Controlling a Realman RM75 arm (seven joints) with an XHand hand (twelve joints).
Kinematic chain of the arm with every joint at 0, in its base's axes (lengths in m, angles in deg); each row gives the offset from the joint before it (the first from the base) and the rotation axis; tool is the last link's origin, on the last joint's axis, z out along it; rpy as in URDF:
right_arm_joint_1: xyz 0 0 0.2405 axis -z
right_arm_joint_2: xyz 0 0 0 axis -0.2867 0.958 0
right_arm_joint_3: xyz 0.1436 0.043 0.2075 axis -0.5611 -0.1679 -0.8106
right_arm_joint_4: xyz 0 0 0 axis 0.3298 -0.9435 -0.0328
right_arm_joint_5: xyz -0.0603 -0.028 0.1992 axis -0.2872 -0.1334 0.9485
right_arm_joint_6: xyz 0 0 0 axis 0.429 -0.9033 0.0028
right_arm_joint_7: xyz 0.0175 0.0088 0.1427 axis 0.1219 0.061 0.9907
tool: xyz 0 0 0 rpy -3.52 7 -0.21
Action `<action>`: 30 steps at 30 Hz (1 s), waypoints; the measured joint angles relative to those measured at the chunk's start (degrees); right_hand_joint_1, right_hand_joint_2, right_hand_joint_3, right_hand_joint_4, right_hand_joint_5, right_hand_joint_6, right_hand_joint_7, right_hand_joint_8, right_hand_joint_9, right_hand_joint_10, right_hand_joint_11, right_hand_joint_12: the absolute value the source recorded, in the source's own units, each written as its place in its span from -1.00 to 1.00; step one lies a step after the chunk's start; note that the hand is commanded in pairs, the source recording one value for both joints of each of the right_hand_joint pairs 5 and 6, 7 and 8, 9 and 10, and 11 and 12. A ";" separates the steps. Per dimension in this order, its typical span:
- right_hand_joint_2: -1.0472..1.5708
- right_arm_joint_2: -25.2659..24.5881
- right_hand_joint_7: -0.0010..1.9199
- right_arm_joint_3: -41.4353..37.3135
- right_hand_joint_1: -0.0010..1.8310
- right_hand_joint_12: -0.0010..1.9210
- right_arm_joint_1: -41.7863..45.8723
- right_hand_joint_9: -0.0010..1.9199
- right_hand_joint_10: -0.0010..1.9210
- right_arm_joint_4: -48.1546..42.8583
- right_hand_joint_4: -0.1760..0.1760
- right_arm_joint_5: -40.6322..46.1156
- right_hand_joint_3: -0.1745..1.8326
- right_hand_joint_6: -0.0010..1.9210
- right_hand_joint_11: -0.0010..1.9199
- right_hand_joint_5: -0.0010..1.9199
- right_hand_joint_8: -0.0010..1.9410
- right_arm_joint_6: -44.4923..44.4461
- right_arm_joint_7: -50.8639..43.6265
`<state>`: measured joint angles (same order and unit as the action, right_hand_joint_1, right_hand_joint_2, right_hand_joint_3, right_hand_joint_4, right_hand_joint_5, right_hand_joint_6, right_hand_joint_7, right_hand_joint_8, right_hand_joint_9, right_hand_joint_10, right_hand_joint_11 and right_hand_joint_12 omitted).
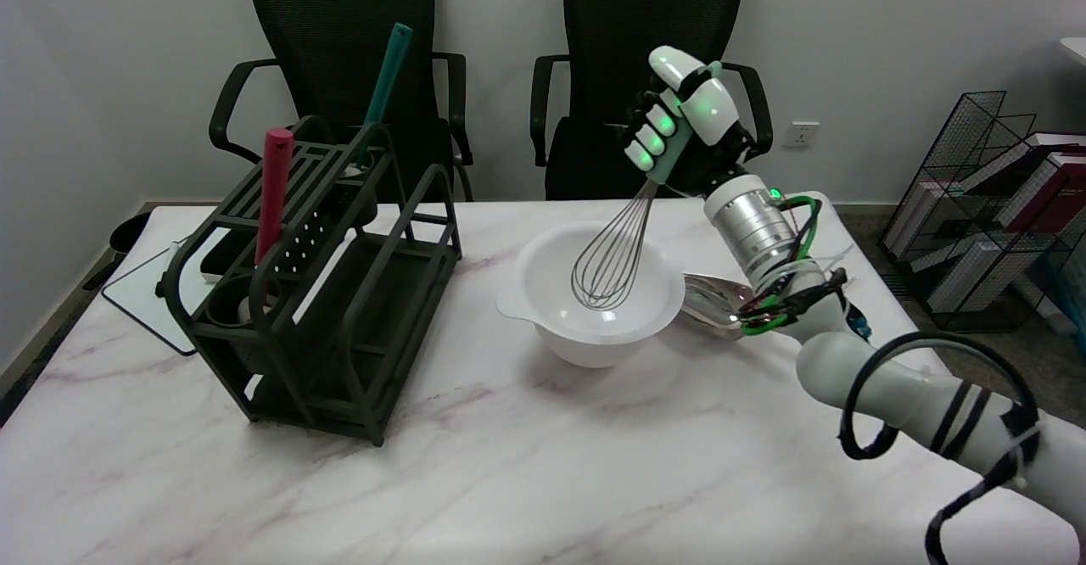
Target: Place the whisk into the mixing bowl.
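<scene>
My right hand (683, 124) is raised above the far right rim of the white mixing bowl (543, 281) and grips the pale green handle of the whisk (611, 264). The whisk hangs tilted, handle up to the right. Its wire head reaches down into the bowl's hollow, close to the inner wall; I cannot tell whether it touches the bottom. The bowl stands on the marble table near its middle.
A dark dish rack (322, 293) stands at the left, with a red-handled utensil (273, 192) and a teal-handled one (386, 81) upright in it. A shiny metal dish (708, 298) lies just right of the bowl. Two black chairs (653, 56) stand behind the table. A wire shelf (993, 209) is at the far right.
</scene>
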<state>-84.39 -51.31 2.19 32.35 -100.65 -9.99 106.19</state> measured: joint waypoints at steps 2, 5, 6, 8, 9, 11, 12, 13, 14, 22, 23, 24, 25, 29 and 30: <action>0.98 -0.44 1.00 1.23 -0.10 0.95 -1.61 1.00 1.00 -2.12 0.00 0.16 0.12 1.00 0.95 1.00 0.98 0.13 0.54; 0.99 -1.12 1.00 2.69 -0.10 0.94 -3.55 1.00 1.00 -5.02 0.00 0.31 0.10 1.00 0.94 1.00 0.98 0.13 1.16; 0.99 -1.35 1.00 3.08 -0.10 0.93 -4.06 1.00 1.00 -5.93 0.00 0.35 0.10 1.00 0.93 1.00 0.98 0.13 1.33; 0.99 -1.84 1.00 3.86 -0.10 0.93 -5.14 1.00 1.00 -7.90 0.00 0.38 0.09 1.00 0.93 1.00 0.98 0.07 1.67; 0.99 -2.15 1.00 4.24 -0.10 0.93 -5.69 1.00 1.00 -8.96 0.00 0.39 0.09 1.00 0.93 1.00 0.98 -0.10 1.85; 0.98 -2.71 1.00 4.89 -0.10 0.93 -6.62 1.00 1.00 -10.85 0.00 0.43 0.09 1.00 0.93 1.00 0.98 -0.51 2.15; 0.98 -3.01 1.00 5.20 -0.09 0.93 -7.06 1.00 1.00 -11.82 0.00 0.45 0.09 1.00 0.93 1.00 0.98 -0.74 2.29; 0.97 -3.34 1.00 5.54 -0.09 0.92 -7.49 1.00 1.00 -12.81 0.00 0.48 0.10 1.00 0.93 1.00 0.98 -1.01 2.46; 0.97 -3.63 1.00 5.85 -0.09 0.93 -7.84 1.00 1.00 -13.70 0.00 0.50 0.11 1.00 0.93 1.00 0.98 -1.24 2.60; 0.94 -6.26 1.00 7.82 -0.09 0.95 -9.91 1.00 1.00 -20.11 0.00 0.59 0.16 1.00 0.95 1.00 0.98 -4.34 3.57; 0.94 -6.52 1.00 7.98 -0.09 0.95 -10.02 1.00 1.00 -20.67 0.00 0.59 0.16 1.00 0.96 1.00 0.98 -4.82 3.66; 0.94 -6.93 1.00 8.21 -0.09 0.96 -10.14 1.00 1.00 -21.43 0.00 0.60 0.17 1.00 0.96 1.00 0.98 -5.52 3.76; 0.93 -7.23 1.00 8.37 -0.09 0.96 -10.19 1.00 1.00 -22.01 0.00 0.60 0.17 1.00 0.96 1.00 0.98 -6.18 3.84; 0.92 -8.15 1.00 8.88 -0.09 0.97 -10.19 1.00 1.00 -23.66 0.00 0.61 0.18 1.00 0.97 1.00 0.98 -8.37 4.01; 0.92 -8.34 1.00 8.97 -0.09 0.97 -10.11 1.00 1.00 -23.97 0.00 0.61 0.18 1.00 0.97 1.00 0.98 -8.95 4.05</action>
<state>-92.73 -42.34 -7.91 8.38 -100.04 -18.94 110.24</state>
